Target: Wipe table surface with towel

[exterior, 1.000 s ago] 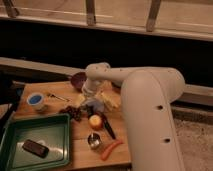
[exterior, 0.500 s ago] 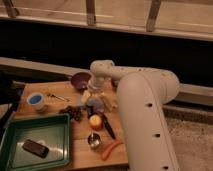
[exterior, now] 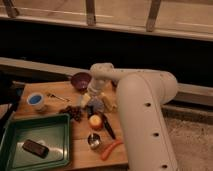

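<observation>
My gripper [exterior: 94, 92] hangs from the white arm [exterior: 135, 100] over the middle of the wooden table [exterior: 80, 155], just in front of a purple bowl [exterior: 80, 80]. Right below it lies a small bluish-grey crumpled piece [exterior: 98, 106] that may be the towel, with pale yellow pieces [exterior: 85, 100] on either side of it. I cannot tell whether the gripper touches it.
A green tray [exterior: 55, 125] holding a dark block [exterior: 35, 148] fills the table's front left. A blue-and-white cup [exterior: 36, 100], a dark clump [exterior: 76, 113], an orange fruit [exterior: 95, 121], a black utensil [exterior: 108, 126], a metal cup [exterior: 93, 141] and an orange stick [exterior: 110, 149] crowd the board.
The wrist and gripper have shifted slightly right and towards the back of the table. The things on the table have stayed put.
</observation>
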Robot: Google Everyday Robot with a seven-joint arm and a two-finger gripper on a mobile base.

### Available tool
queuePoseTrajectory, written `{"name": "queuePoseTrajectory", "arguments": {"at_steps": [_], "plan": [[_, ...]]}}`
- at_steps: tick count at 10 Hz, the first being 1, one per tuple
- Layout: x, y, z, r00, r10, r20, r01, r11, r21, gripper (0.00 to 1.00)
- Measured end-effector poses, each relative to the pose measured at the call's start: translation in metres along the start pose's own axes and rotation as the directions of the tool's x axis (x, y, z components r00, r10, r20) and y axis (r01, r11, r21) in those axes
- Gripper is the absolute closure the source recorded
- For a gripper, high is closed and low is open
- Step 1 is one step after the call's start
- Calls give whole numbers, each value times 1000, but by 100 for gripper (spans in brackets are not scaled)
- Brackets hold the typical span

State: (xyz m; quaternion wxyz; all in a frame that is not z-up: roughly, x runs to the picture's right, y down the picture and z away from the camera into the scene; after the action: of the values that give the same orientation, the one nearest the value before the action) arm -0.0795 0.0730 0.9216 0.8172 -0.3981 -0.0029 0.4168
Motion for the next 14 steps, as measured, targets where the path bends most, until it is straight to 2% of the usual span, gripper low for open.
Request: {"name": "queuePoseTrajectory", "arguments": {"at_steps": [1, 7, 8, 14], "plan": [[1, 3, 3, 1000, -2, -5, 2, 1000, -6, 24], [-2, 11, 10, 999, -36, -17, 36, 999, -13, 83], [-4, 12, 9, 999, -39, -15, 39, 999, -10, 87], [-29, 25, -21, 996, -91, 27, 90, 995, 38, 87]]}}
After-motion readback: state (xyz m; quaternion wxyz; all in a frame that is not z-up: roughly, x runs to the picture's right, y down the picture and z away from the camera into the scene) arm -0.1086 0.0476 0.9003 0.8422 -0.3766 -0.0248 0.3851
